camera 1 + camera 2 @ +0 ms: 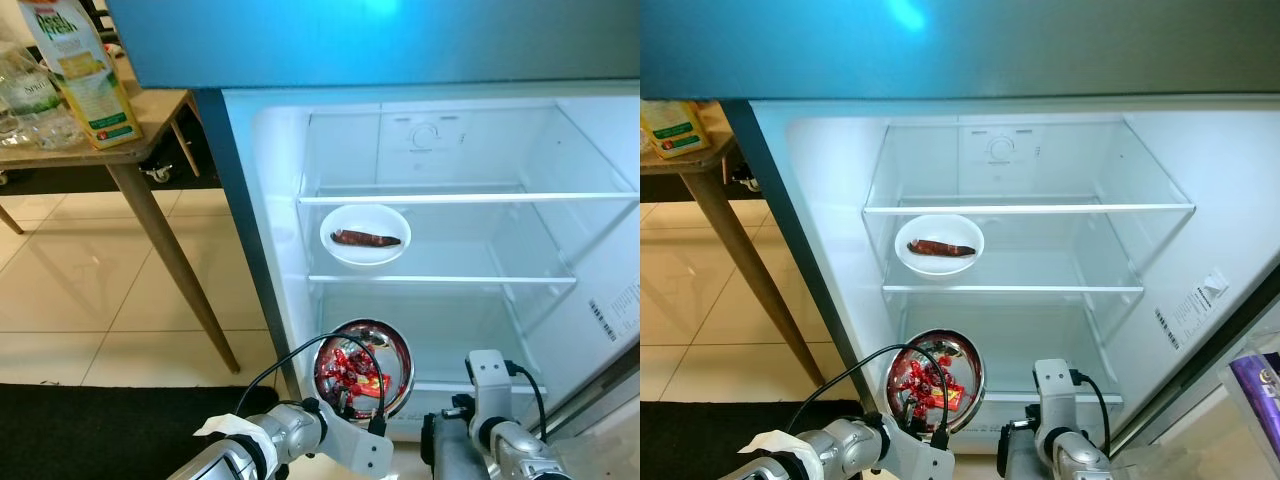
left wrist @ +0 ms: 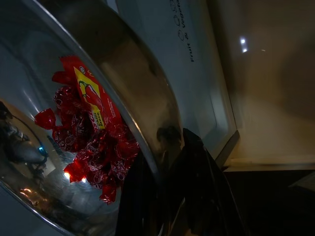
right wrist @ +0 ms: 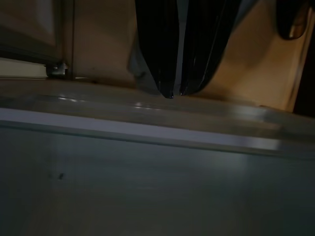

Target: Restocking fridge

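Fridge: open white fridge (image 1: 560, 330), glass shelves.
Table: wooden table (image 1: 150, 190) beside fridge, juice carton (image 1: 80, 70) cut off.
White bowl: round white bowl (image 1: 365, 235) on middle shelf.
Steel bowl: shiny steel bowl (image 1: 363, 370) of red sweets (image 2: 91, 137), at fridge's bottom, rim clamped by left gripper (image 2: 165, 167).
Right gripper: right gripper (image 3: 177, 91) pressed closed, empty, near fridge's base.

Shiny round steel bowl (image 1: 364, 371): tilted, at fridge's lower front, heaped with red-wrapped sweets (image 2: 93, 137).
Open white fridge (image 1: 830, 230): lit, glass shelves.
White round bowl (image 1: 365, 235): on middle shelf, holds one dark reddish piece.

The carton (image 1: 78, 70) on the wooden table (image 1: 150, 125) reads "fresh"; other print is too small to read.
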You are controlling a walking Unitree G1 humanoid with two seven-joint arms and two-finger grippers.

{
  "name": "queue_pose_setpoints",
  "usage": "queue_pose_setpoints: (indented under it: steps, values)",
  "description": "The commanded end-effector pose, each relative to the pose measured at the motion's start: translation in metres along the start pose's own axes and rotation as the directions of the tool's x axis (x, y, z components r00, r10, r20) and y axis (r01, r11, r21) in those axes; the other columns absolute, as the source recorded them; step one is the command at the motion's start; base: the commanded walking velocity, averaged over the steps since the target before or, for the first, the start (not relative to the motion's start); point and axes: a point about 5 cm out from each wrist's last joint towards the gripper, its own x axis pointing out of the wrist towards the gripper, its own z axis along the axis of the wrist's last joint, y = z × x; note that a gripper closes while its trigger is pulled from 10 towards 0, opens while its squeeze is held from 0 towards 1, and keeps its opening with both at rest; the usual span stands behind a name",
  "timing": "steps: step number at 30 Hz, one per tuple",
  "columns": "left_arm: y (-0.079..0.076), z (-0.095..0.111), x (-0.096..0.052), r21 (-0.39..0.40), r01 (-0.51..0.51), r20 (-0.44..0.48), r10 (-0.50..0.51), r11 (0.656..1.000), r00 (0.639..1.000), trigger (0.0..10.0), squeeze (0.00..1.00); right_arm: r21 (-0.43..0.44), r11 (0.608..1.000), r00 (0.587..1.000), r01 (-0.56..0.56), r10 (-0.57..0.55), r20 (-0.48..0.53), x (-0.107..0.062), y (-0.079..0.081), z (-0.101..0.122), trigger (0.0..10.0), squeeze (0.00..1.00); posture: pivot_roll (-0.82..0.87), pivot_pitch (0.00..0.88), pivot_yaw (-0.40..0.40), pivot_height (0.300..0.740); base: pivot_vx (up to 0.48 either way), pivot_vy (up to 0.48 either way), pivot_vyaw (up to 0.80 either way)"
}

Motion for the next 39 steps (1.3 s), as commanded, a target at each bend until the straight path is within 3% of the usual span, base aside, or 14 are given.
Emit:
queue_pose_setpoints:
  steps: [1, 18, 39]
  values:
    - [0.004, 0.004, 0.001, 0.006, -0.019, 0.015, 0.019, 1.000, 1.000, 10.0, 0.00, 0.024, 0.999, 0.999, 0.022, -0.023, 0.025, 0.000, -0.005, 0.004, 10.0, 0.00, -0.07, 0.009, 0.033, 0.505, 0.000, 0.000, 0.00]
    - [0.008, 0.007, 0.003, 0.012, -0.028, 0.026, 0.027, 1.000, 0.999, 10.0, 0.00, 0.055, 0.997, 0.995, 0.057, -0.062, 0.080, -0.002, -0.015, 0.013, 10.0, 0.00, -0.08, 0.028, 0.041, 0.441, 0.000, 0.000, 0.00]
    - [0.010, 0.009, 0.004, 0.001, -0.042, 0.025, 0.042, 0.999, 0.999, 10.0, 0.00, 0.042, 0.998, 0.995, 0.049, -0.052, 0.085, -0.002, -0.014, 0.013, 10.0, 0.00, -0.09, 0.039, 0.038, 0.441, 0.000, 0.000, -0.10]
